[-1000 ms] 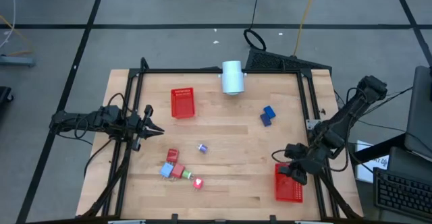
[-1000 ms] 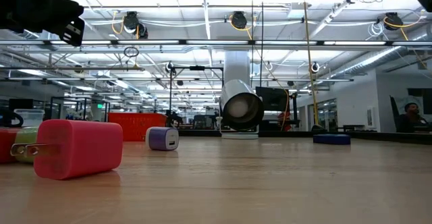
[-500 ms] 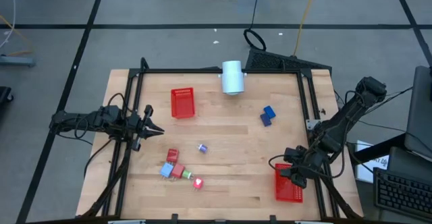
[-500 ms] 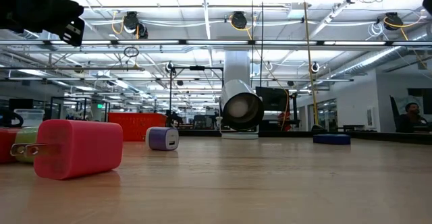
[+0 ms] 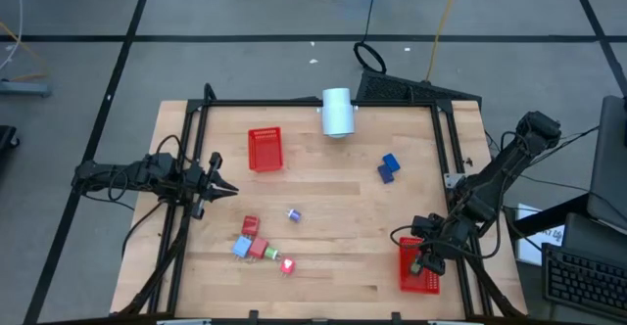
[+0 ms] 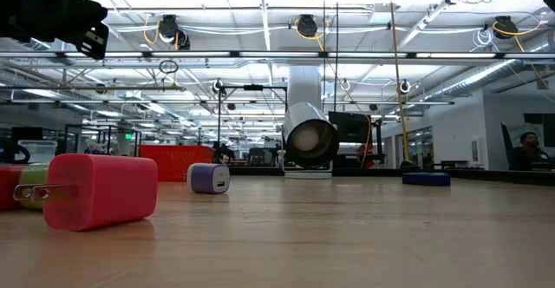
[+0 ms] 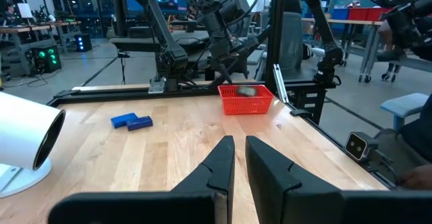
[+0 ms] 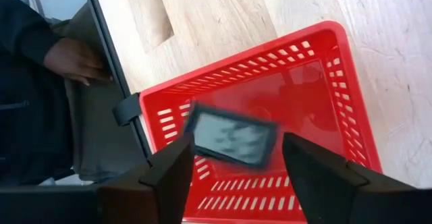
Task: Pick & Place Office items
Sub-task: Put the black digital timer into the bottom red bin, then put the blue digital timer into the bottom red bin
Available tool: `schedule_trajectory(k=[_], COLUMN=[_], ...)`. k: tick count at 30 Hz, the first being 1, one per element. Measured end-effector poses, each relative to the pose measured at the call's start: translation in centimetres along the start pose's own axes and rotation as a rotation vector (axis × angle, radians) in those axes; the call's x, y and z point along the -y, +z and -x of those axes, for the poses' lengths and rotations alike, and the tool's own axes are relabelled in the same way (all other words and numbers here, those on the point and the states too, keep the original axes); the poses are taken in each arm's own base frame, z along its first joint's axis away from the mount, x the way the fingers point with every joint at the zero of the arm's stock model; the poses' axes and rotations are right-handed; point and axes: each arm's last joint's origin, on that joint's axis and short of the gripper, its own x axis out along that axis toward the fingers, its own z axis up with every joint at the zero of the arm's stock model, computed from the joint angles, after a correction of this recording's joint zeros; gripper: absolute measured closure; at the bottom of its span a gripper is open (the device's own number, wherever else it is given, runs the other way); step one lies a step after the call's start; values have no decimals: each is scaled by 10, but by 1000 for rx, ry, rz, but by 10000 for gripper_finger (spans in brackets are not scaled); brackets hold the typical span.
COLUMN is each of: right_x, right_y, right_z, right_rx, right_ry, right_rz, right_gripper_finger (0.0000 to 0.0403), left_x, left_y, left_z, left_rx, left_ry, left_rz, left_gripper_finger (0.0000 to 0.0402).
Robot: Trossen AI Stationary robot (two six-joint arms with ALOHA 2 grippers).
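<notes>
My right gripper (image 8: pixel 236 158) hangs open above the red mesh basket (image 5: pixel 419 268) at the table's near right corner. A dark flat rectangular piece (image 8: pixel 233 137) shows blurred below and between its fingers, inside the basket's walls, touching neither finger. My left gripper (image 5: pixel 227 190) waits shut at the table's left edge, pointing level across it. On the wood lie two dark blue pieces (image 5: pixel 389 166), a tiny bluish-white one (image 5: pixel 294 214), and a cluster with a red piece (image 5: pixel 250 226), a light blue piece (image 5: pixel 240 248) and another red piece (image 5: pixel 287 264).
A second red basket (image 5: pixel 265 149) stands far left of centre and a white cylinder (image 5: pixel 337 112) lies at the far edge. A black frame (image 5: pixel 443 139) runs along the table's sides. A person's hand (image 8: pixel 74 59) shows beyond the table's near edge.
My right gripper has edged a little toward the near edge and down over the near-right basket. A greyish piece now shows in that basket under the gripper, where none showed before.
</notes>
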Motion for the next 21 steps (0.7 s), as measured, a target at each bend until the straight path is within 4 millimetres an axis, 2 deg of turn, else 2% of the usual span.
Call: schedule_trajectory(k=[7,11,21], right_x=[0,1,2], right_y=[0,3,18], right_z=[0,0,5], right_rx=[15,89,546], right_ry=[-8,-34,-254], right_rz=[35,92,389], right_gripper_finger=[166,169,181], left_x=[0,0,0], left_y=[0,0,0], left_z=[0,0,0], left_rx=[0,0,0], left_ry=[0,0,0], left_rz=[0,0,0], left_gripper_finger=[360,360,360])
